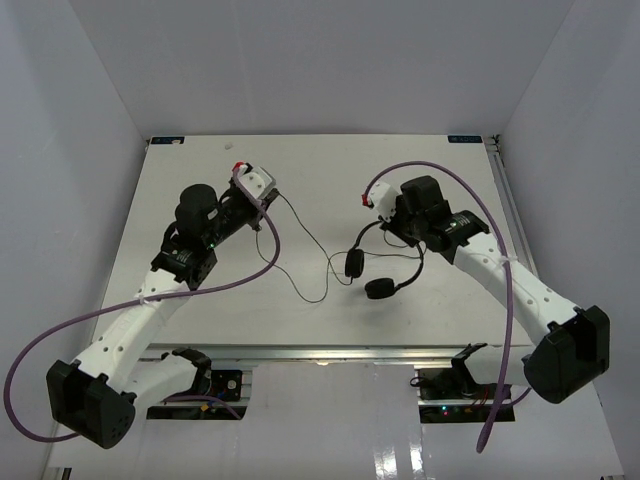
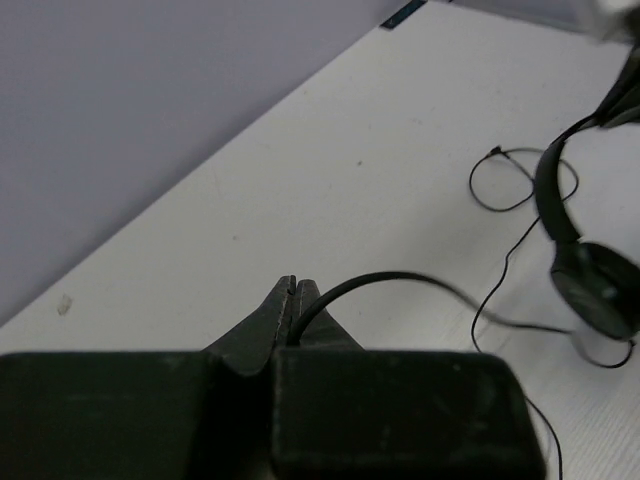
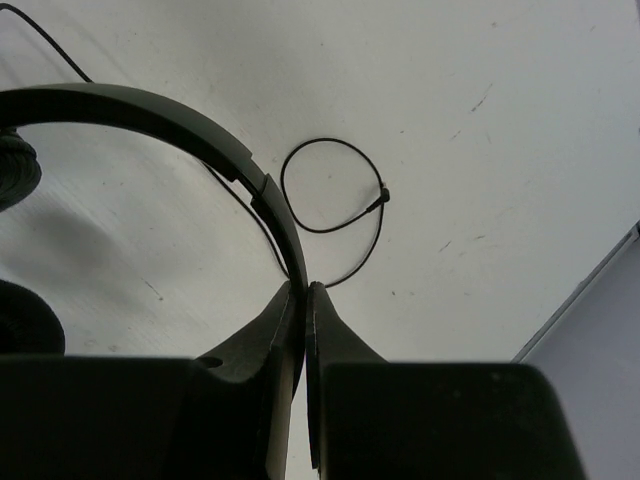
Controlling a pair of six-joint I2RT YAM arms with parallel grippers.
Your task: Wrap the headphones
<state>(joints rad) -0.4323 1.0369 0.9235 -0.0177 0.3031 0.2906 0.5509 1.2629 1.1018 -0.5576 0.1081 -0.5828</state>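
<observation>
While the headband (image 3: 150, 105) of the headphones (image 1: 354, 264) is pinched in the tightly closed right hand (image 3: 305, 290), at two o'clock from the centre of the table (image 1: 330, 170), the earpads (image 1: 380, 288) are seen at four o'clock. The thin cord (image 2: 380, 276) is clamped in the closed left hand (image 2: 291, 287), at ten o'clock.

Left arm (image 1: 150, 312) and right arm (image 1: 512, 280): white shell links between bulky black joint housings (image 1: 88, 400). A thick purple cable (image 1: 40, 345) loops off each arm, and a small red tab (image 1: 238, 166) sits on each white wrist block. Left gripper (image 2: 292, 287) and right gripper (image 3: 304, 290): matte black, blocky body, two wedge fingers tapering to thin tips.
</observation>
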